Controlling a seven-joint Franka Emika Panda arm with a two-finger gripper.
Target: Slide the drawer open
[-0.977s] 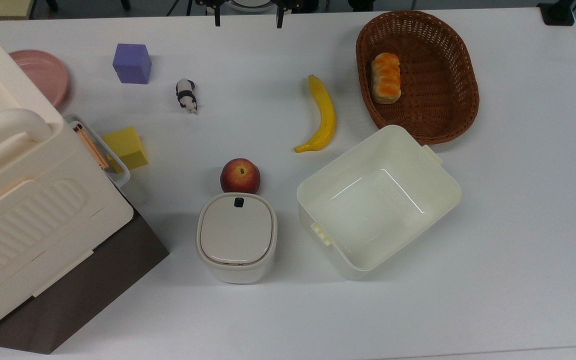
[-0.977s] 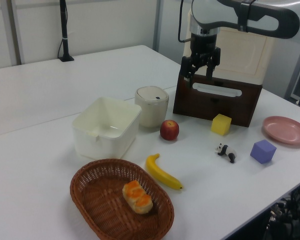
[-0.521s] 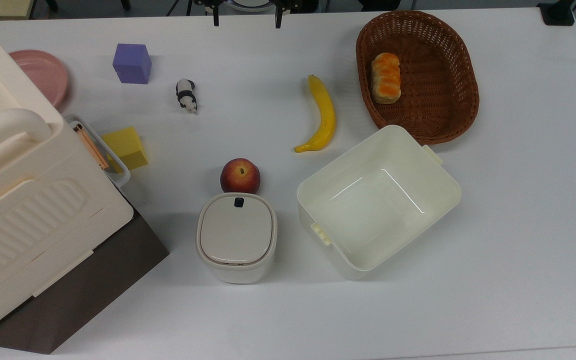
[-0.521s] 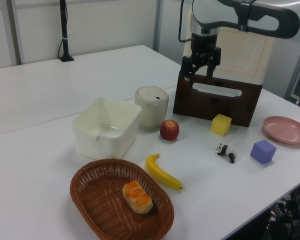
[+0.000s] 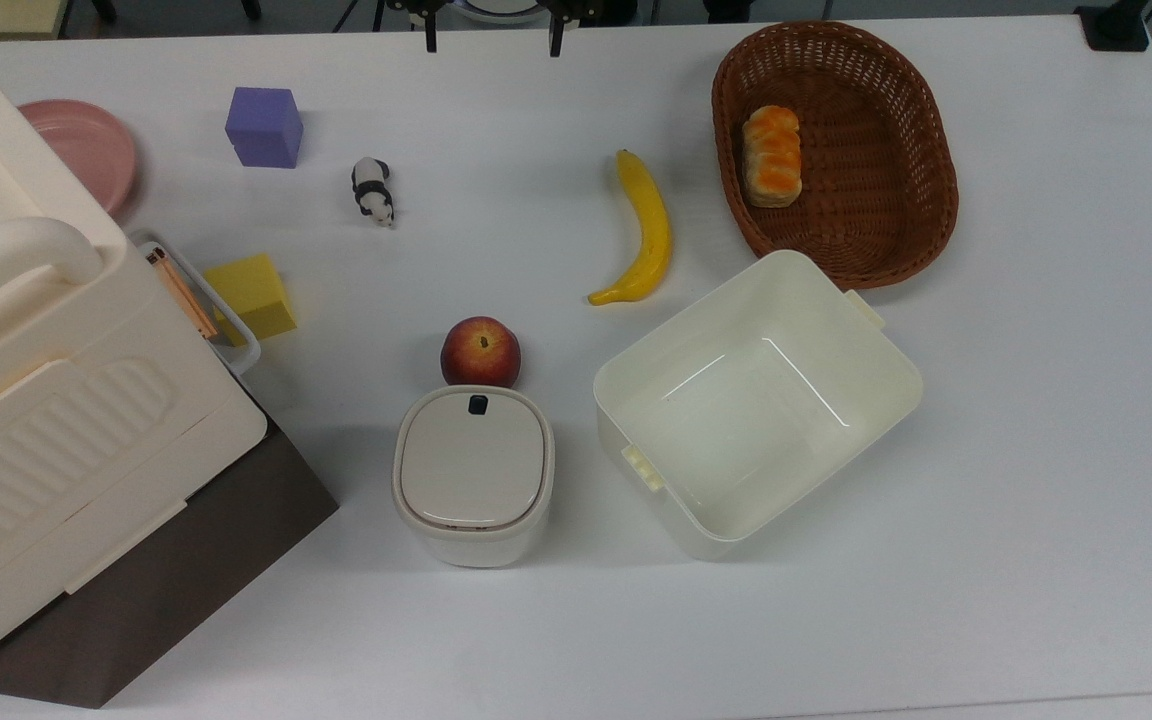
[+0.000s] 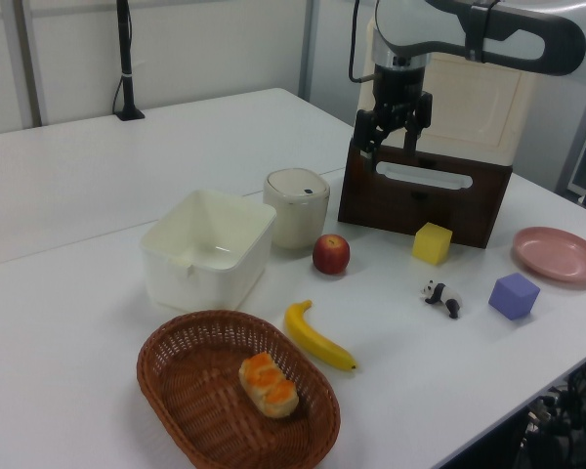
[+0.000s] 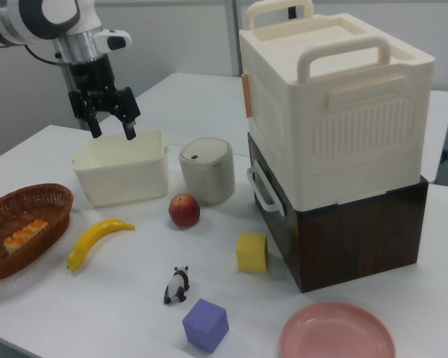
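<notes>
Seen on a white worktop (image 5: 1036, 450): the drawer (image 7: 272, 195), shut flush in a dark brown cabinet (image 7: 358, 231), its thin white loop handle facing outward under a big cream ribbed case (image 7: 336, 104) stacked on top. Hanging in the air, well apart from the drawer's handle, the end effector (image 7: 110, 123), its two fingers spread wide and gripping nothing; in the right view, poised above a cream square bin (image 7: 121, 177); in the left view, hanging before the cabinet's upper corner. Just beside the drawer front, a yellow block (image 7: 252, 251). Near it, a red apple (image 7: 184, 210) touching or nearly touching a lidded cream canister (image 7: 207, 170). Further out, a banana (image 5: 641, 232), a small panda figure (image 5: 373, 191), a purple cube (image 5: 263, 126) and a pink plate (image 7: 337, 332). At the far end, a brown wicker basket (image 5: 896, 90) with a bread roll (image 5: 772, 155) inside.
</notes>
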